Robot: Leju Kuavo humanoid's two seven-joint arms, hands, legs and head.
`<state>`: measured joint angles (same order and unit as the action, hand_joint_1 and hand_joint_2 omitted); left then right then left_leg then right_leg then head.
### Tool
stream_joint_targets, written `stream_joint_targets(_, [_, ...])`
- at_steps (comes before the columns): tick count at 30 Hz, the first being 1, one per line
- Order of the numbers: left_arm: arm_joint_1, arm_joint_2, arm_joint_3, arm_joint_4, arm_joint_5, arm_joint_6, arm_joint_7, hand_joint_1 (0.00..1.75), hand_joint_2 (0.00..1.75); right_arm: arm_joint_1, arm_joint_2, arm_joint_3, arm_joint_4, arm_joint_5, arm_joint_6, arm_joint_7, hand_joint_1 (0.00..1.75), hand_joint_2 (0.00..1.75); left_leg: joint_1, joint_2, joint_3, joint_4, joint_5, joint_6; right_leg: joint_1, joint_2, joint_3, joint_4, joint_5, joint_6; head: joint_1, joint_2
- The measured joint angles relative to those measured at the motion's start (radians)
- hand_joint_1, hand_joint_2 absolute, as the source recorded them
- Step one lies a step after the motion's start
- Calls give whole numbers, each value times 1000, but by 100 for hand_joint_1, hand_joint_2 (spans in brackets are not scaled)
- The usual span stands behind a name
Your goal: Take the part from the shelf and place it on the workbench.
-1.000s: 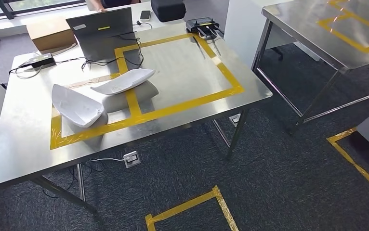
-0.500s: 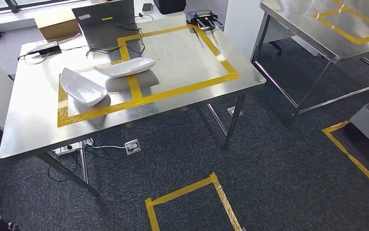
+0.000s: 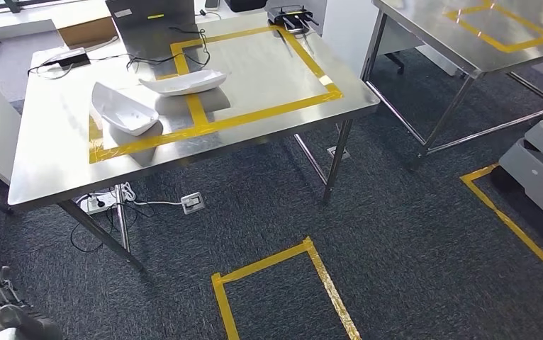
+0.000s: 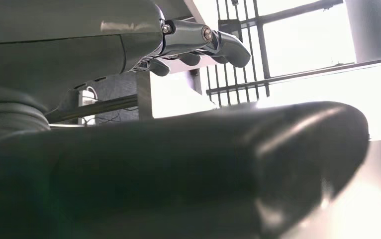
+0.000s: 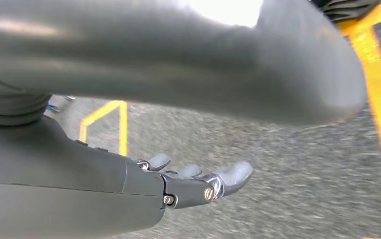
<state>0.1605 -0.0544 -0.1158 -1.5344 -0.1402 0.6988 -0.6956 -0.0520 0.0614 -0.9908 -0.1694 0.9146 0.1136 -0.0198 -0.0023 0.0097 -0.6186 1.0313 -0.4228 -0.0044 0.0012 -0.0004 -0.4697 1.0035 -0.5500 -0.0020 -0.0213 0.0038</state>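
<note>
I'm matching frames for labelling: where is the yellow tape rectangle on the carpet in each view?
Head view: yellow tape rectangle at bottom centre, on the floor in front of the steel table.
Right wrist view: probably the yellow corner beyond the right hand; I cannot be sure.
Left wrist view: aimed up at window bars, away from the floor.
Shared landmark: dark grey carpet.

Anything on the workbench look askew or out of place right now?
One white part lies across the yellow tape dividing the two marked zones instead of inside one. The other part sits within the smaller zone. No damage shows.
</note>
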Motion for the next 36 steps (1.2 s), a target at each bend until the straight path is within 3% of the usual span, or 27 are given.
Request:
stream_joint_targets(2, [-44,-10,7,124,19,0,2,0,0,-3,1,2,0,12,0,-36,0,0,1,-3,-7,-1,5,-12,-3,-5,-13,-5,18,-14,0,0])
stream_joint_targets(3, [-69,-12,15,199,28,0,6,0,0,-5,1,4,0,18,0,-44,0,0,1,-5,-15,12,-15,-18,-6,-7,-22,-9,31,-22,0,0])
stream_joint_targets(6, [-155,-6,58,498,70,-4,62,0,0,-12,7,10,0,29,-1,-20,0,0,7,-8,-53,146,-146,-33,-9,-10,-64,-11,69,-35,-2,0])
stream_joint_targets(7, [-184,1,74,619,78,-9,114,0,0,-13,11,10,0,29,-2,-4,0,0,9,-8,-60,202,-173,-37,-9,-10,-80,-9,81,-35,-2,0])
stream_joint_targets(8, [-204,11,87,737,74,-16,196,0,0,-15,16,10,0,29,-2,14,0,0,11,-8,-58,240,-175,-40,-8,-9,-97,-6,92,-35,-2,0])
stream_joint_targets(9, [-214,24,95,844,62,-27,299,0,0,-15,22,10,0,28,-3,30,0,0,12,-8,-42,251,-156,-41,-9,-6,-113,0,102,-34,-2,0])
stream_joint_targets(11, [-205,50,100,1004,34,-57,529,0,0,-16,32,10,0,22,-2,50,0,0,13,-7,35,174,-107,-38,-9,2,-144,13,119,-29,-2,0])
stream_joint_targets(13, [-192,68,102,1117,45,-84,713,0,0,-13,39,10,0,8,-2,58,0,0,9,-7,122,47,-115,-30,-6,3,-167,25,132,-18,-2,0])
stream_joint_targets(14, [-186,74,107,1158,69,-91,773,0,0,-13,41,8,0,0,-1,59,0,0,7,-8,142,6,-130,-25,-4,2,-173,28,139,-12,-1,0])
stream_joint_targets(16, [-176,79,133,1218,132,-98,839,0,0,-12,42,0,0,-24,-1,59,0,0,4,-11,139,-14,-133,-10,-3,-3,-176,26,153,2,-1,0])
stream_joint_targets(18, [-171,78,167,1257,163,-113,864,0,0,-9,42,-15,0,-51,-1,66,0,87,5,-9,121,-17,-115,9,-7,-3,-184,40,134,14,0,0])
stream_joint_targets(20, [-171,78,182,1283,146,-144,859,0,0,-7,44,-30,0,-65,0,89,0,175,7,-7,96,-18,-92,23,-10,-2,-208,118,42,24,1,0])
stream_joint_targets(22, [-170,80,182,1298,117,-187,813,0,0,-6,45,-38,0,-46,0,131,0,175,5,-7,67,-15,-69,27,-10,-2,-230,240,-50,29,1,0])
stream_joint_targets(23, [-170,81,182,1304,107,-208,781,0,0,-6,46,-39,0,-29,0,155,0,175,3,-6,52,-13,-57,27,-9,-2,-229,284,-62,29,2,0])
stream_joint_targets(24, [-170,82,181,1309,97,-230,745,0,0,-6,46,-39,0,-9,0,176,0,175,2,-6,37,-10,-45,26,-9,-1,-214,300,-50,26,2,0])
stream_joint_targets(25, [-171,82,180,1312,90,-250,713,0,0,-6,47,-37,1,9,0,193,0,175,1,-5,21,-6,-34,25,-7,-1,-183,283,-22,22,2,0])
stream_joint_targets(26, [-174,83,179,1316,82,-270,684,0,0,-6,47,-34,1,23,0,204,0,175,0,-5,6,-3,-24,23,-5,-1,-135,232,4,16,2,0])
stream_joint_targets(27, [-177,82,175,1319,72,-289,661,0,0,-7,47,-31,1,32,0,211,0,175,-2,-5,-7,0,-14,20,-2,0,-79,158,10,7,2,0])
stream_joint_targets(29, [-189,81,165,1324,49,-321,648,0,0,-11,47,-27,0,36,0,207,0,175,-3,-4,-19,1,5,11,6,0,1,32,-5,-6,2,0])
stream_joint_targets(30, [-198,80,156,1327,34,-337,663,0,0,-13,47,-26,0,31,0,194,0,175,-2,-4,-21,-2,16,5,9,-1,14,0,-14,-12,3,0])
stream_joint_targets(32, [-213,79,134,1333,2,-371,713,0,0,-18,48,-26,0,16,0,158,0,175,1,-4,-23,-10,33,-7,8,-2,3,-14,3,-23,4,0])
stream_joint_targets(33, [-217,78,123,1335,-8,-385,735,0,0,-21,48,-26,0,14,0,138,0,175,1,-5,-28,-5,22,-13,5,-4,-5,-17,15,-30,3,0])
stream_joint_targets(34, [-218,76,114,1337,-9,-396,751,0,0,-24,49,-24,0,21,0,118,0,175,2,-6,-37,17,-11,-19,2,-5,-15,-20,28,-38,2,0])
stream_joint_targets(36, [-216,69,106,1340,8,-405,761,0,0,-28,49,-14,0,56,-1,87,0,175,6,-8,-63,115,-116,-29,0,-7,-41,-22,53,-46,0,0])
